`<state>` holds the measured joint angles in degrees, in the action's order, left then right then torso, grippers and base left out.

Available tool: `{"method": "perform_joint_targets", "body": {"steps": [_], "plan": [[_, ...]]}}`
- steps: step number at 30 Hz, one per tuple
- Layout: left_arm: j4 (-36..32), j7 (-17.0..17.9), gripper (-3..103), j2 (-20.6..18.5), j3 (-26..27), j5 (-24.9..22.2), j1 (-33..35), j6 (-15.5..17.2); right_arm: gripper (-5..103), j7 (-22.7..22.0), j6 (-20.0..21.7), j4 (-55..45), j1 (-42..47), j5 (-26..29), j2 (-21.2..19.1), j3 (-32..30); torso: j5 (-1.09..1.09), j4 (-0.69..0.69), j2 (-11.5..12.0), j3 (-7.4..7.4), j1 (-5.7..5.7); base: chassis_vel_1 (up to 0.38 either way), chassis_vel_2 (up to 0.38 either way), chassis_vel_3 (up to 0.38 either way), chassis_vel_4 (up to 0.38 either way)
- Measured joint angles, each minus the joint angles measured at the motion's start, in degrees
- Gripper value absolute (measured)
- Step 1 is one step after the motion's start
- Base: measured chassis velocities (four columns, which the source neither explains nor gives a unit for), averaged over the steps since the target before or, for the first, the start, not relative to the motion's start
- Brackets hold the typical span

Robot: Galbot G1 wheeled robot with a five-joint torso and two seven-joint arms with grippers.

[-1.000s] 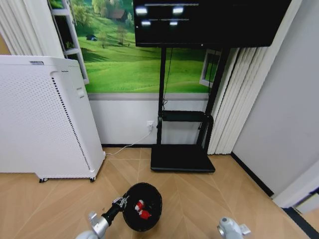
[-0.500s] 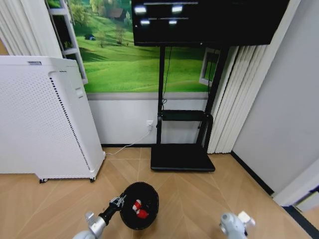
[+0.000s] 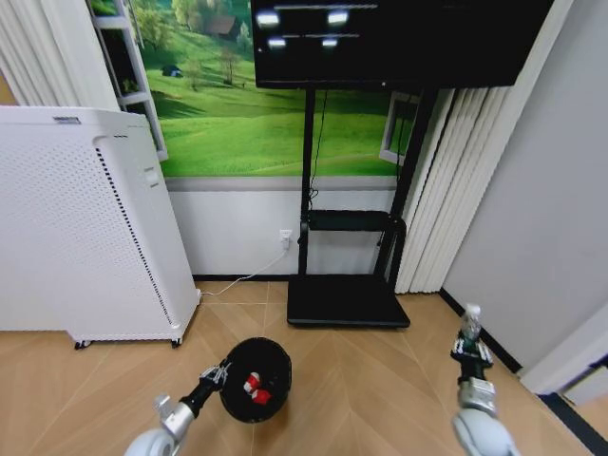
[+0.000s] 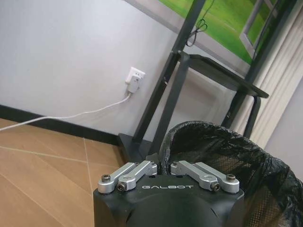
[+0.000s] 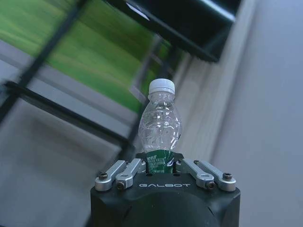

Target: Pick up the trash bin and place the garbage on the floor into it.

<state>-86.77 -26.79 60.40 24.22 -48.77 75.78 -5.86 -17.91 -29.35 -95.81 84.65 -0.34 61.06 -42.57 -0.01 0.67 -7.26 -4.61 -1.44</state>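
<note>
Head view: the right gripper [image 3: 470, 350], lower right of frame, is clamping a small clear plastic bottle with a green label [image 3: 469, 326], cap pointing up. The round black mesh trash bin [image 3: 255, 380], lower centre, is being gripped at its rim by the left gripper [image 3: 213, 374]; the bin is lying well to the left of the bottle.

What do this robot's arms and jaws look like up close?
Each arm is rounded and silver-grey in the head view. Both the left gripper and the right gripper have a matte black body with white GALBOT lettering. On top sit paired silver metal linkage bars joined by dark screws, angled inward toward the jaws.
</note>
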Motion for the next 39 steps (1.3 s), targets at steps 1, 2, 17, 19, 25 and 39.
{"method": "perform_joint_targets", "body": {"steps": [1,2,17,19,25,39], "plan": [[0.27,0.28,7,-0.24,-0.2,-0.33,-0.99,0.21,23,1.01,-2.29,-1.86,1.45,-1.79,-0.41,0.44,0.01,0.0,0.0,0.0,0.0,0.0,0.0,0.0,0.0],[0.27,0.28,7,-0.24,-0.2,-0.33,-0.99,0.21,23,1.01,-2.29,-1.86,1.45,-1.79,-0.41,0.44,0.01,0.0,0.0,0.0,0.0,0.0,0.0,0.0,0.0],[5.94,3.44,7,-0.05,-14.8,-1.12,-12.92,1.03,23,17.08,-4.42,-18.6,10.19,-2.42,-6.08,17.23,0.01,0.0,0.0,0.0,0.0,0.0,0.0,0.0,0.0],[7.04,4.44,7,0.54,-18.1,-1.29,-14.09,0.37,23,17.11,-3.7,-18.91,9.3,-3.43,-5.95,19.64,0.01,0.0,0.0,0.0,0.0,0.0,0.0,0.0,0.0],[11.19,5.5,7,2.46,-24.49,-0.52,-17.82,-0.55,23,16.56,-1.31,-19.98,9.31,-4.17,-5.64,25.88,0.01,0.0,0.0,0.0,0.0,0.0,0.0,0.0,0.0],[9.66,3.97,7,2.73,-35.33,-0.94,-23.15,-0.25,23,16.28,0.55,-12.79,3.56,-6.51,-3.19,34.82,0.02,0.0,0.0,0.0,0.0,0.0,0.0,0.0,0.0]]}}
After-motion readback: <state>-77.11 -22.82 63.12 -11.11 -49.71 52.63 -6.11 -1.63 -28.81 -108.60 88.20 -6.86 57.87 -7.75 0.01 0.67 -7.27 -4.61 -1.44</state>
